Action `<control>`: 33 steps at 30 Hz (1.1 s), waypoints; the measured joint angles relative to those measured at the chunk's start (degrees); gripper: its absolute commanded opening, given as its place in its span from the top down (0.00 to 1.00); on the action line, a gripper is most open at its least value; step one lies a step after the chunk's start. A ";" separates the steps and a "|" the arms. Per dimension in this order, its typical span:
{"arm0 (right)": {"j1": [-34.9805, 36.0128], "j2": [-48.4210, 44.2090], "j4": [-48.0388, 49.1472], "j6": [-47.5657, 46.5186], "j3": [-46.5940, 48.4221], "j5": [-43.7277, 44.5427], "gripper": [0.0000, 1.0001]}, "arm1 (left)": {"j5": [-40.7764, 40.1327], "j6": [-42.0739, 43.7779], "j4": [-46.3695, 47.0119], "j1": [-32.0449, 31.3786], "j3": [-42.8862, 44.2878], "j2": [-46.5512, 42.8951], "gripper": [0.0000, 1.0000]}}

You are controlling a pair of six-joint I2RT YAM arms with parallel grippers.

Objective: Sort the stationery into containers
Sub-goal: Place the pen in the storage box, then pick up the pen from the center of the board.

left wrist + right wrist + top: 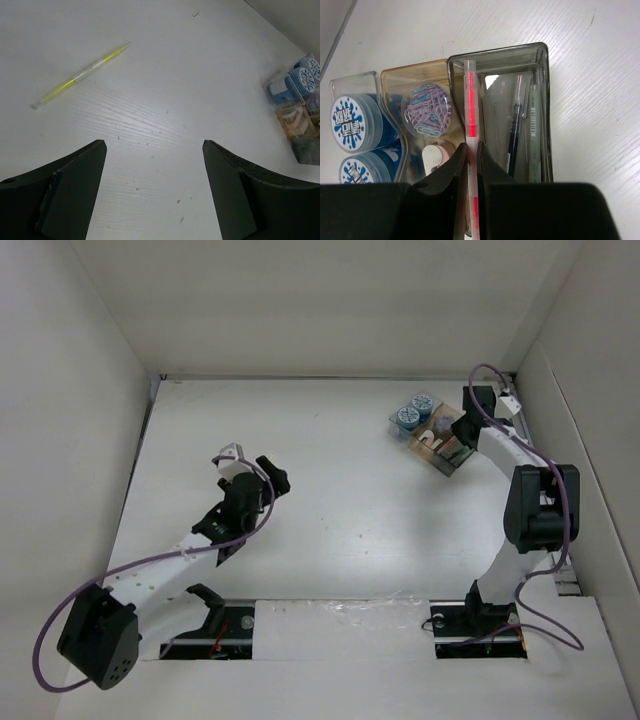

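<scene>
My right gripper (472,147) is shut on a slim red-and-white pen (471,100). It holds the pen over the wall between a tan and a smoky grey compartment of the clear organizer tray (542,65). The grey compartment holds a dark pen (516,125) and a pale green pen (535,130). Two blue-and-white rolls (347,122) sit in the left clear compartment. A yellow pen (82,75) lies on the table, just ahead and to the left of my left gripper (154,150). That gripper is open with nothing between its fingers.
The tan compartment holds a round case of pastel paper clips (426,110) and a white object (435,155). The tray (435,430) stands at the back right of the table, close to the right wall. White walls enclose the table on three sides.
</scene>
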 measured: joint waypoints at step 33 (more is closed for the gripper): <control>17.73 -41.03 4.31 5.57 -22.14 -2.40 0.80 | -1.84 22.32 -8.46 10.36 40.85 49.07 0.19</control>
